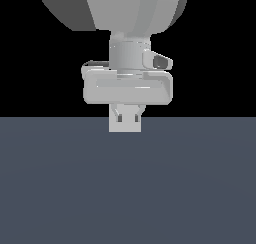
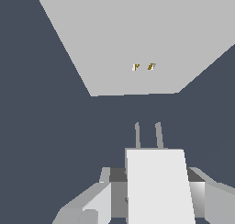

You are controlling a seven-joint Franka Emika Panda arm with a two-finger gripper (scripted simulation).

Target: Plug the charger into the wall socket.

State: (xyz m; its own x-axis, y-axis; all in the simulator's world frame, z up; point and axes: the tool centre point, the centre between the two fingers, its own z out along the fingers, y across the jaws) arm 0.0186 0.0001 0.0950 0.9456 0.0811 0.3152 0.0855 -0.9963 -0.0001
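Fingers [image 2: 98, 204] pinch the charger [image 2: 158, 186] at its rear, leaving both prongs [image 2: 148, 135] free and pointing straight at the wall socket [image 2: 137, 35], whose two small orange slots [image 2: 143, 67] lie ahead, still apart from the prongs. The gripper [image 1: 127, 115] carries the block clear of the tabletop [image 1: 125, 188], probably so it can slide in level.

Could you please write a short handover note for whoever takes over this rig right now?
Claw: shut on the charger, held off the floor.
Charger: its two prongs point toward the wall socket.
Wall socket: ahead of the charger in the wrist view, with a gap between; its two small orange slots are visible.
Done: charger grasped and aimed.
Left: line the prongs up with the slots, push in.
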